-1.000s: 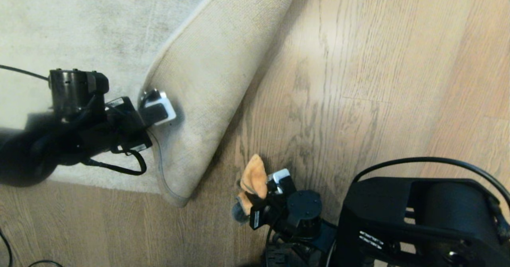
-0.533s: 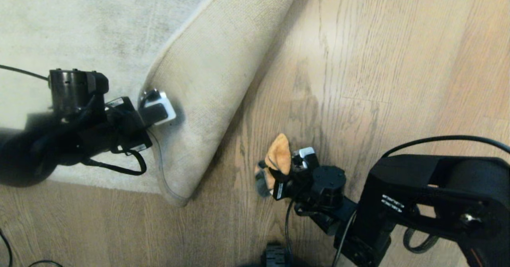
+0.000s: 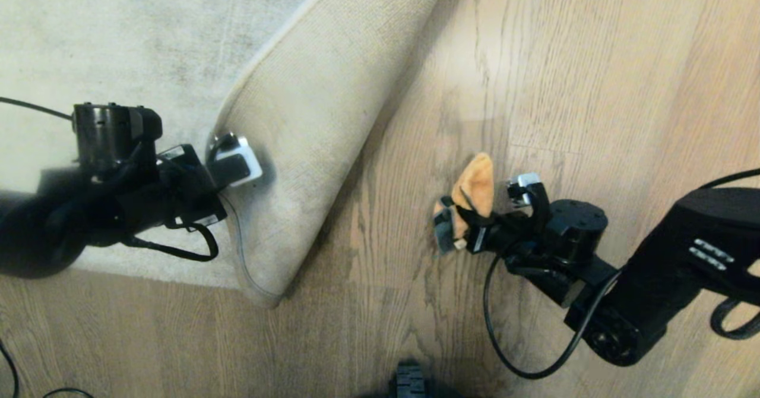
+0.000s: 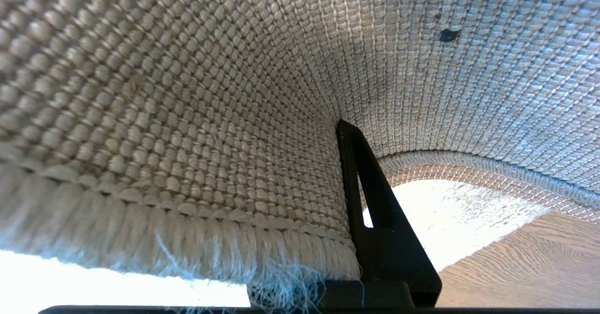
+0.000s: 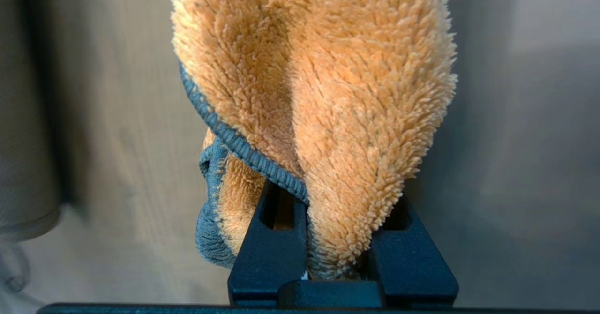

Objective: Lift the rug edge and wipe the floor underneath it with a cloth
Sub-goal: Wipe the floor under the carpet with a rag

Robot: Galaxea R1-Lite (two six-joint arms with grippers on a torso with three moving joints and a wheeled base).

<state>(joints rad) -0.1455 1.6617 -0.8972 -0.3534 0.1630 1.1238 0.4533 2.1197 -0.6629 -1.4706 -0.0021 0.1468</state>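
- Two arms share the job, and each placement has a plain purpose relative to the folded-over flap of the pale grey short-pile rug edge [image 3: 309, 142], which shows its tan woven backing.
- The left gripper [image 3: 234, 163] sits at the flap's hem on the side toward the rug's body, its jaws closed on the rug edge [image 4: 187, 173]; holding the flap turned back keeps the boards beneath it uncovered.
- The brown oak-grain wooden plank floor [image 3: 594, 89] lies bare beside the flap, on the side away from the rug's body, with a darker streaked patch near the fold.
- The right gripper [image 3: 469, 223] is over that bare floor, well apart from the flap, its jaws clamped on the small fluffy orange-tan cloth [image 3: 472, 187] with a grey bound hem.
- From the right wrist view the cloth [image 5: 328, 108] is pinched near one end, so most of it stands free past the jaws; that probably leaves a soft pad to drag over the boards.
- Whether the cloth touches the floor cannot be told.
- No brand, label or readable writing shows anywhere; pale marks on the right arm's housing are too small to read.
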